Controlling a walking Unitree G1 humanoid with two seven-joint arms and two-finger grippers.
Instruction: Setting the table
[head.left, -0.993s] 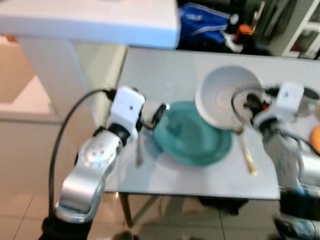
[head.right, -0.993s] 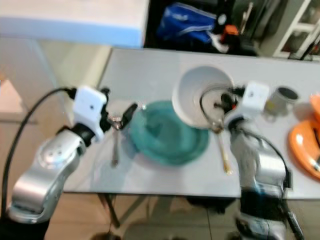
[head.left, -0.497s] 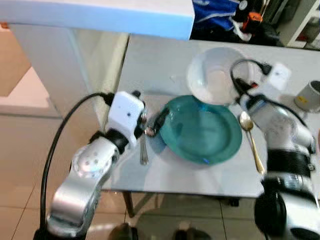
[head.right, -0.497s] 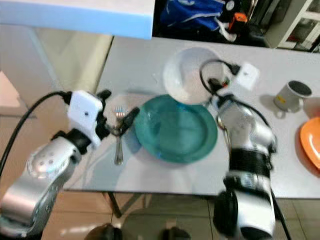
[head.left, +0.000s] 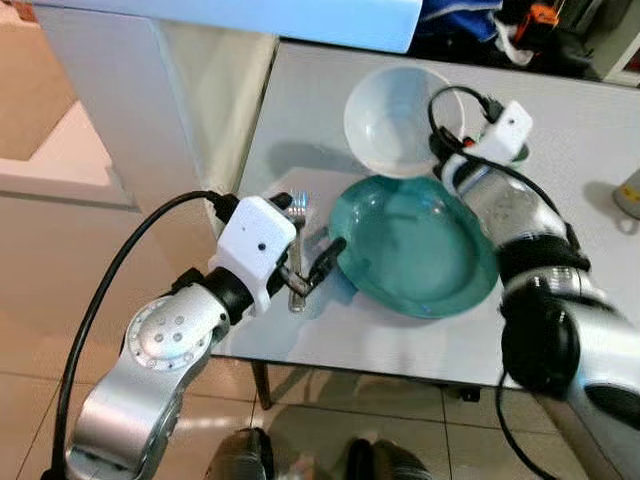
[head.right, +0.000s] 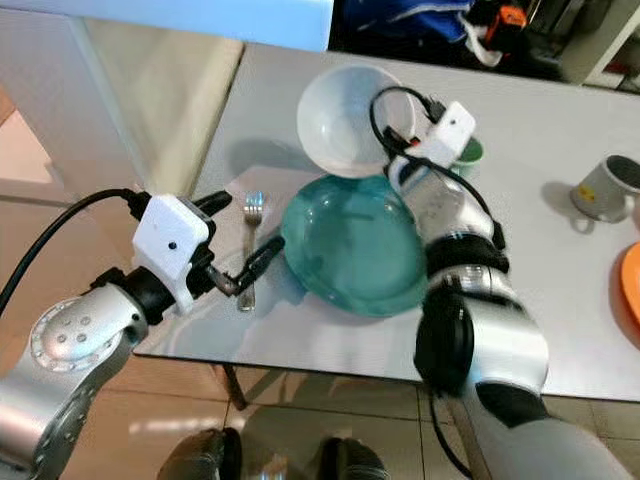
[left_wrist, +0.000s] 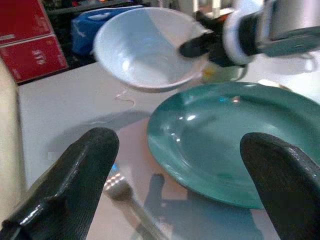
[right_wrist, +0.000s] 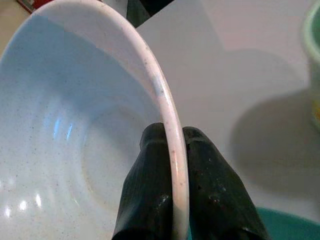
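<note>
A white bowl hangs tilted just above the table, beyond the far edge of the teal plate. My right gripper is shut on the bowl's rim, one finger inside and one outside. A silver fork lies on the table left of the plate. My left gripper stands open over the fork, its fingers spread wide to either side of it. The left wrist view takes in the fork, the plate and the bowl held by the other arm.
A green cup stands just behind my right wrist. A grey mug and an orange plate sit at the table's right. A white counter overhangs at the far left, with a blue bag behind the table.
The camera has shifted. My right gripper has lowered the bowl a little, still beyond the plate's far edge. The left gripper stays over the fork.
</note>
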